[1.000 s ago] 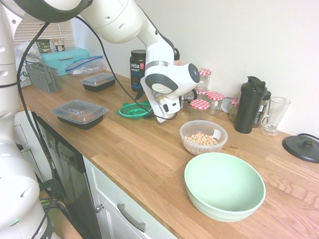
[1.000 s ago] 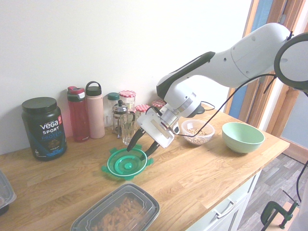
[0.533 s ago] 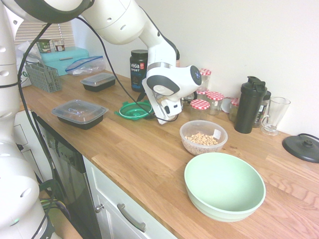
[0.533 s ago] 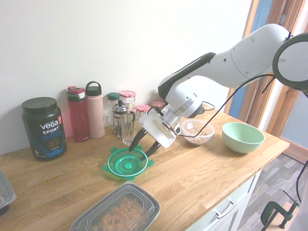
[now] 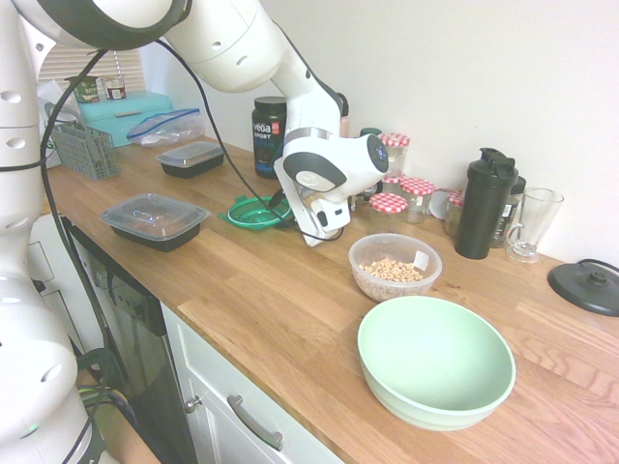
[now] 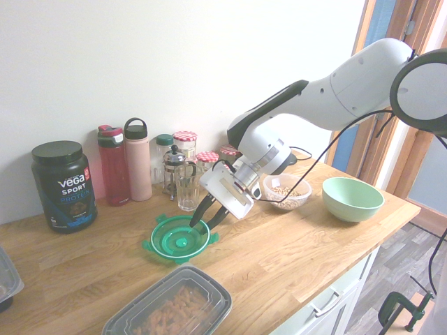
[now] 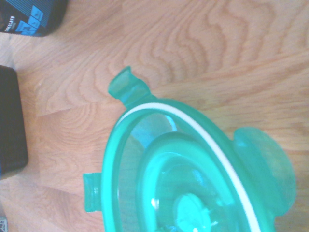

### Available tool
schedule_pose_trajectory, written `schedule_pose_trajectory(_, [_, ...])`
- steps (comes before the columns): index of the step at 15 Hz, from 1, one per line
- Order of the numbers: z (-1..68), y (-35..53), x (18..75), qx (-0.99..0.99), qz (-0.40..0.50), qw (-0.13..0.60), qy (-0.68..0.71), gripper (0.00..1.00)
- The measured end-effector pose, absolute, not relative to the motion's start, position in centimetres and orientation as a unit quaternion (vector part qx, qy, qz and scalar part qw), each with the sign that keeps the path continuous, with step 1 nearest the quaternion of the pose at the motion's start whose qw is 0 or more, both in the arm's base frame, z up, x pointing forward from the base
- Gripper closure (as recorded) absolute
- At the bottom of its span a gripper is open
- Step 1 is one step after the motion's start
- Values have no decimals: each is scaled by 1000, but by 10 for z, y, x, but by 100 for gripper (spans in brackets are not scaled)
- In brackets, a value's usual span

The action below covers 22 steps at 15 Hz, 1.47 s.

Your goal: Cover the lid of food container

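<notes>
the round green lid with snap tabs lies on the wooden counter, tilted a little. the food container, a clear bowl of beige nuts, stands open, well apart from it.

The first exterior view stands off the front edge of the counter, raised, and looks along it toward the wall; the arm enters from the picture's left, and the mint bowl is nearest to the lens. The second exterior view looks from the opposite end, also raised, so the arm enters from the right and a black tray lies closest. Both views share the middle of the counter: the green lid, the clear bowl of nuts and the jars by the wall. The wrist view looks down at the lid from very near, slightly blurred, with wood grain around it.
</notes>
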State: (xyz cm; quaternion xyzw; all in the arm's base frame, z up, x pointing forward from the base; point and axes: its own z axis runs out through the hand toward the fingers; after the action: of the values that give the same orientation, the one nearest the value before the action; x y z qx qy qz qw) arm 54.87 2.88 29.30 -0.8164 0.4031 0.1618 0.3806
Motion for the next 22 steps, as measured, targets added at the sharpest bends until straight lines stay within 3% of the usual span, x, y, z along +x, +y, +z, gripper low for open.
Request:
schedule_pose_trajectory(10, [290,22,549,-821,151,384,394,100])
schedule_pose_trajectory(14, [342,18,548,-843,121,374,366,100])
schedule_pose_trajectory(22, [511,-3,489,-939,10,125,319,100])
